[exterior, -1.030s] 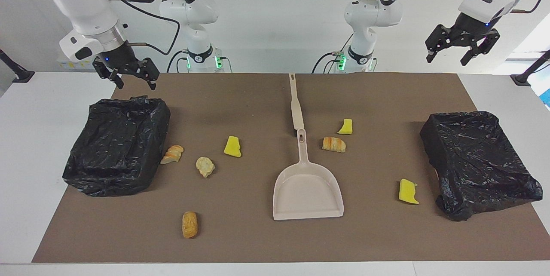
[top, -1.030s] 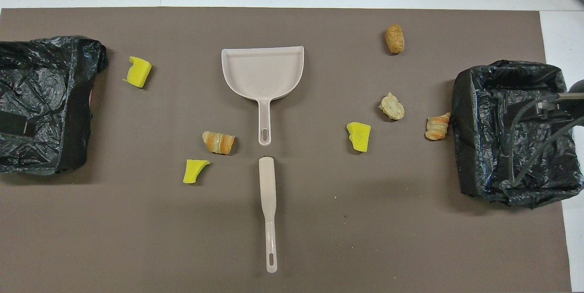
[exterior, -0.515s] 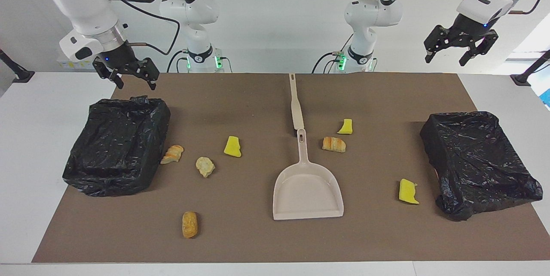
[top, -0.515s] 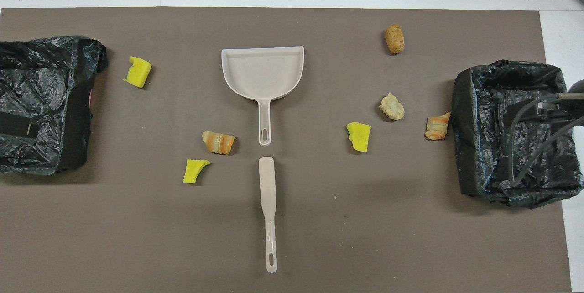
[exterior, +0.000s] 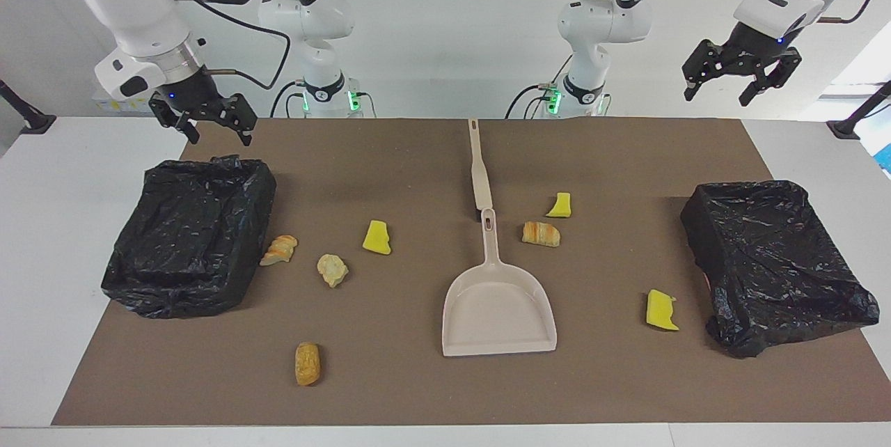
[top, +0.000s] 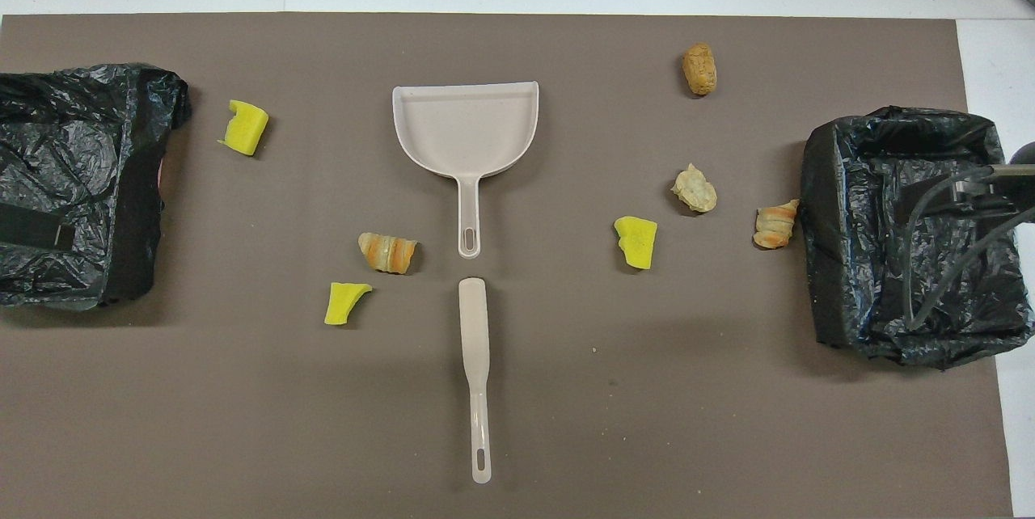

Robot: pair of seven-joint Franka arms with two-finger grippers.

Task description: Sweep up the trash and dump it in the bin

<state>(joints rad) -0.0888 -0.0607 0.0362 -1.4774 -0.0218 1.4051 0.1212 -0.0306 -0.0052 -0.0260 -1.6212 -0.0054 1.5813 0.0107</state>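
Note:
Several trash pieces lie scattered on the brown mat: yellow wedges (exterior: 376,237) (exterior: 560,205) (exterior: 660,310) and tan bread pieces (exterior: 280,250) (exterior: 333,270) (exterior: 308,363) (exterior: 541,233). A beige dustpan (exterior: 498,308) rests mid-mat, its handle pointing toward the robots. A beige brush (exterior: 479,168) lies in line with it, nearer to the robots. A black-bagged bin (exterior: 188,238) stands at the right arm's end and another bin (exterior: 773,259) at the left arm's end. My right gripper (exterior: 216,130) hangs open and empty above its bin's nearer edge. High above the mat's corner, my left gripper (exterior: 720,88) is open and empty.
The brown mat (top: 566,422) covers most of the white table. In the overhead view the dustpan (top: 465,131) and brush (top: 475,357) sit in the middle, with trash on both sides. A grey cable (top: 954,244) of the right arm hangs over its bin (top: 841,260).
My left gripper has drifted slightly toward the middle. The right gripper stayed in place. Nothing on the mat has moved.

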